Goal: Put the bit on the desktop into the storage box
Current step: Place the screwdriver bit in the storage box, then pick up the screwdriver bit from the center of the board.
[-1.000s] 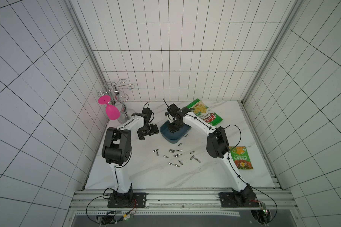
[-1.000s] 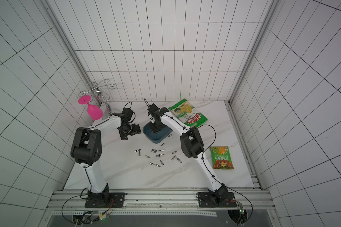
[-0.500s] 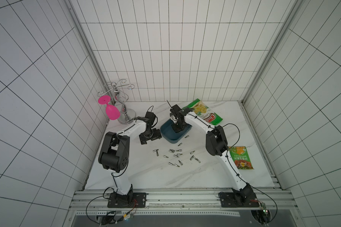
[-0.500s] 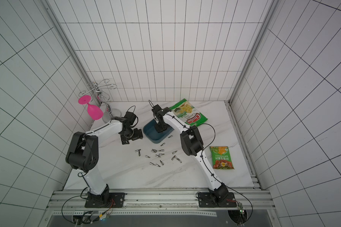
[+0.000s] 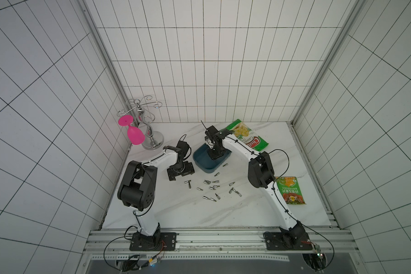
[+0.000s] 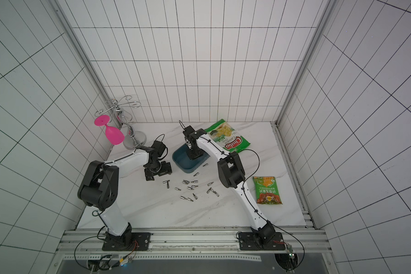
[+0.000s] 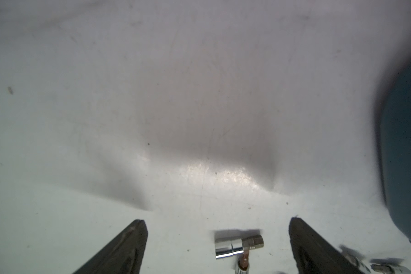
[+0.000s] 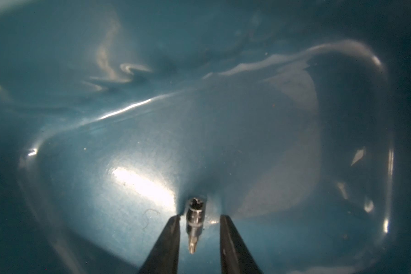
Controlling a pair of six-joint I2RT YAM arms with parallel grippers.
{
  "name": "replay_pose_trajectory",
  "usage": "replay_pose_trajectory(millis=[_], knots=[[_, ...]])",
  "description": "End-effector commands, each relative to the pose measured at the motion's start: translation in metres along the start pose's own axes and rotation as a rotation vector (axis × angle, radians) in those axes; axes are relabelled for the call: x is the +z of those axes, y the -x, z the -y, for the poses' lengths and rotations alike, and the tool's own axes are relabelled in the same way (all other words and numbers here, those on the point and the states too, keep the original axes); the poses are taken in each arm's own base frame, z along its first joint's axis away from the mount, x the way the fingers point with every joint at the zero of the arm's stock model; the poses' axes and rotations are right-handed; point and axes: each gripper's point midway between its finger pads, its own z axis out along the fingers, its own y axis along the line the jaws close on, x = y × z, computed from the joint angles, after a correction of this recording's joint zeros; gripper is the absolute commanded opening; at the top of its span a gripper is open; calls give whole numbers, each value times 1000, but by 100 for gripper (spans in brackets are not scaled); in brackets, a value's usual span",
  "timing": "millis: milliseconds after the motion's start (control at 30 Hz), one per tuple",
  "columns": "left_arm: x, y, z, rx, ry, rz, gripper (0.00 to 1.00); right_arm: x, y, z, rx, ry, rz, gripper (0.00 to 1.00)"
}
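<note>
Right pincer [image 8: 199, 217], jaws parted, inside shallow teal plastic storage box [image 8: 259, 132]; small silver metal bit [image 8: 194, 220] lies loose btwn jaws, in box. Risk: bit clings to a jaw, rides out w/ pincer.

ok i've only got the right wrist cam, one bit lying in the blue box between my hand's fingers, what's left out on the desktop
observer: A scatter of bits lies on the desktop in front of the storage box; over ten, too small to count exactly.
operator: and the left hand
observer: The left hand is open above the desktop beside the box, a chrome socket bit showing between its fingers, ungripped.
operator: closest one to the box
observer: A single bit lies just outside the box's near edge.
</note>
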Motion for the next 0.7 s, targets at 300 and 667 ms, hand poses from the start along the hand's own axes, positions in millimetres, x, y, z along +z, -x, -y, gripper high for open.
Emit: replay_pose_trajectory(millis=[300, 667], knots=[[-18, -14, -7, 25, 0, 40, 94, -74, 6, 2, 36, -1, 89, 57], [-15, -41, -21, 22, 12, 21, 92, -142, -1, 12, 65, -45, 192, 59]])
